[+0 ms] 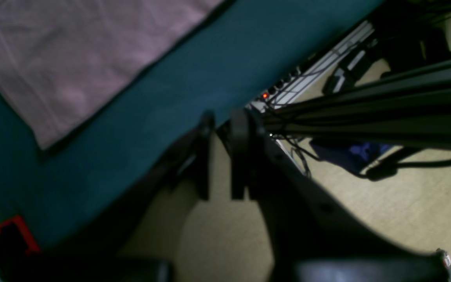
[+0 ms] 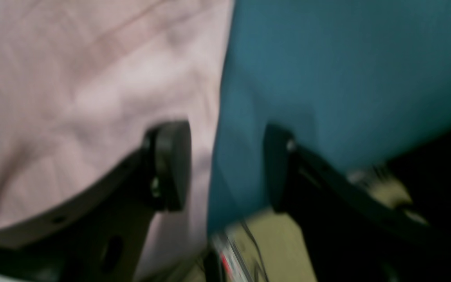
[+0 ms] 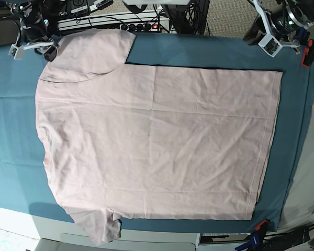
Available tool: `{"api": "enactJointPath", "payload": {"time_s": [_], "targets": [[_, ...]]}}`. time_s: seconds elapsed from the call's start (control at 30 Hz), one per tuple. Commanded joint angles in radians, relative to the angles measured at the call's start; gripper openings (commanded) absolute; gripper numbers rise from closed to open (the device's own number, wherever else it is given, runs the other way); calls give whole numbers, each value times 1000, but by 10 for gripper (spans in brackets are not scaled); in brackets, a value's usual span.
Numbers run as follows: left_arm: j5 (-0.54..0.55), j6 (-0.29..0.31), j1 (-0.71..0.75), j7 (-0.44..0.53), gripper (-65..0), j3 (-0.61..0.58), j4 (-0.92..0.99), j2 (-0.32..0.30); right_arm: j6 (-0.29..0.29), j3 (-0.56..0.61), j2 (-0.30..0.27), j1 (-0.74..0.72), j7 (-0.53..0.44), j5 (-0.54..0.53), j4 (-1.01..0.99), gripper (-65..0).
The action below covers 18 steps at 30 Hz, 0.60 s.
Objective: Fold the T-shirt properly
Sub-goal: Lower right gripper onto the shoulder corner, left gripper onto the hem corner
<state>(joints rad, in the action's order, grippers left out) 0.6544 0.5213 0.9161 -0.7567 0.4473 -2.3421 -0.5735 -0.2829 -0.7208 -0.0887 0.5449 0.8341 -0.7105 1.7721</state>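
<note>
The T-shirt [image 3: 157,141] is lying spread flat on the table cloth [image 3: 13,120], covering most of it. One sleeve [image 3: 91,49] is reaching toward the far edge, another [image 3: 97,225] is hanging over the near edge. The right gripper [image 3: 32,48] is sitting at the far left corner, above the shirt's edge; the left gripper [image 3: 272,39] is hanging at the far right corner, apart from the shirt. A power strip [image 3: 125,23] is lying behind the table.
</note>
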Motion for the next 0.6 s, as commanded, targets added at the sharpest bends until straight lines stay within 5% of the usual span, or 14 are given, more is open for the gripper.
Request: {"api": "enactJointPath", "payload": {"time_s": [0.0, 0.37, 0.57], "targets": [[11, 0, -3, 16, -563, 6, -14, -8, -1, 0, -8, -7, 32, -6, -29, -338], [10, 0, -21, 16, -563, 6, -14, -8, -105, 2, -3, -37, 174, -201, -167, -338], [-39, 0, -21, 47, -563, 6, -14, -2, -107, 2, -3, -18, 211, -221, -167, -338]]}}
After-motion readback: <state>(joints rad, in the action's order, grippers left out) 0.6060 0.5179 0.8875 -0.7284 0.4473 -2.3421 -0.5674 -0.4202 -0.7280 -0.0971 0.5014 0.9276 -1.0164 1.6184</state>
